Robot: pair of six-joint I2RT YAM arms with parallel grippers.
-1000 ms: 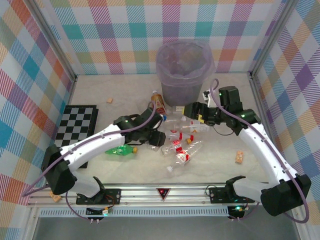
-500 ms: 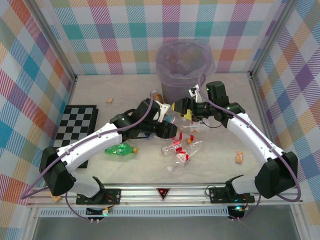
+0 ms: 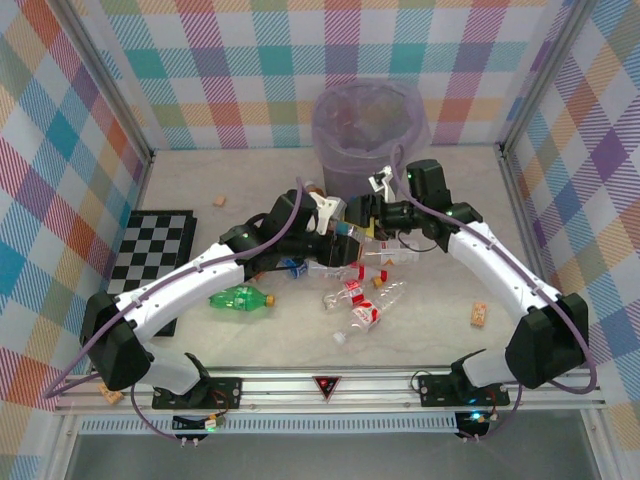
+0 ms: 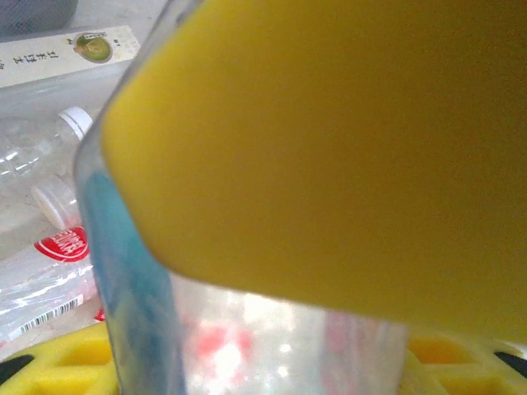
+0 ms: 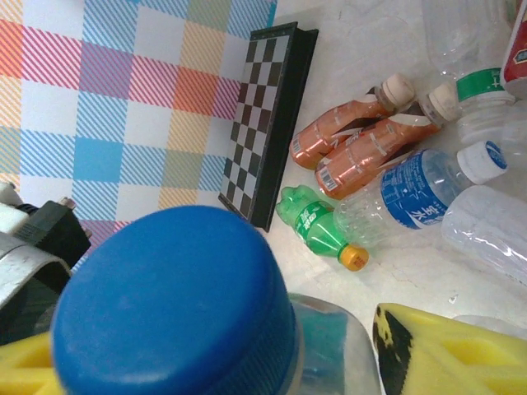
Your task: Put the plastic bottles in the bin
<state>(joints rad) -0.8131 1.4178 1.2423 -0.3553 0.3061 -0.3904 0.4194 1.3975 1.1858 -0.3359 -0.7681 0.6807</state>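
Where the two arms meet just in front of the bin (image 3: 365,172), a blue-capped bottle (image 3: 343,232) is caught between them. The left gripper (image 3: 325,213) reaches in from the left. In its wrist view its yellow fingers (image 4: 329,148) are clamped on the clear body of the blue-capped bottle (image 4: 272,346), one pad at the left and one at the right, with a blue label strip along the body's left side. The right gripper (image 3: 362,210) comes in from the right. In its wrist view the bottle's cap sits close to the lens, and the right fingers (image 5: 445,350) stand apart on either side of the neck; whether they press on it cannot be told.

The bin stands upright at the far middle of the counter (image 3: 440,335), lined with a clear bag.

Loose bottles lie on their sides on the counter. A green bottle (image 3: 238,298) lies near the left arm, and two red-labelled bottles (image 3: 357,300) lie nearer the bases than the grippers. In the right wrist view two brown bottles (image 5: 350,136) lie side by side, touching, near the chessboard (image 5: 268,123), with a blue-labelled bottle (image 5: 412,188) just beside them. A cork block (image 3: 479,315) lies well apart on the right.
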